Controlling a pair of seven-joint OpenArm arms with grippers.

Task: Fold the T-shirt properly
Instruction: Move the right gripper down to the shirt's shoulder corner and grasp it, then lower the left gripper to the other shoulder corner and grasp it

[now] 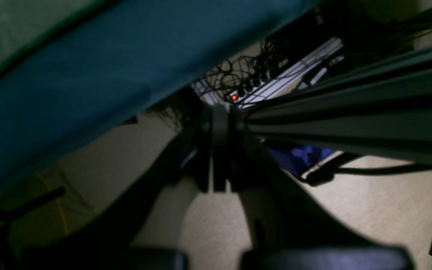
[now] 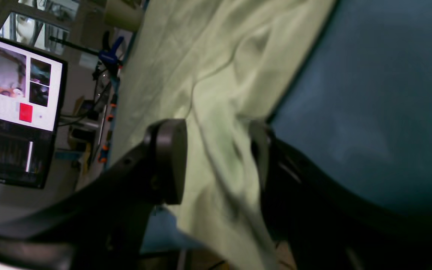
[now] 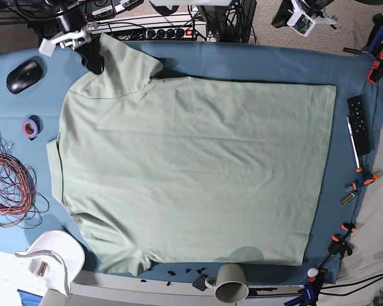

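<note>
Left wrist view: left gripper [image 1: 219, 150] pressed together on nothing, parked off the table edge (probably waiting).

Right wrist view: right gripper [image 2: 219, 157] spread wide around a sleeve fold of the T-shirt [image 2: 216, 75], not pinching.

Base view: T-shirt [image 3: 191, 166] flat on blue cloth [image 3: 255, 60], unfolded.

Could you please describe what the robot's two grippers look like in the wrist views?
Both are matte black. The right gripper has curved arms, both ending in blunt, roughly rectangular pads. The left gripper has flat, narrow black fingers; it is dim, and no markings show.
</note>
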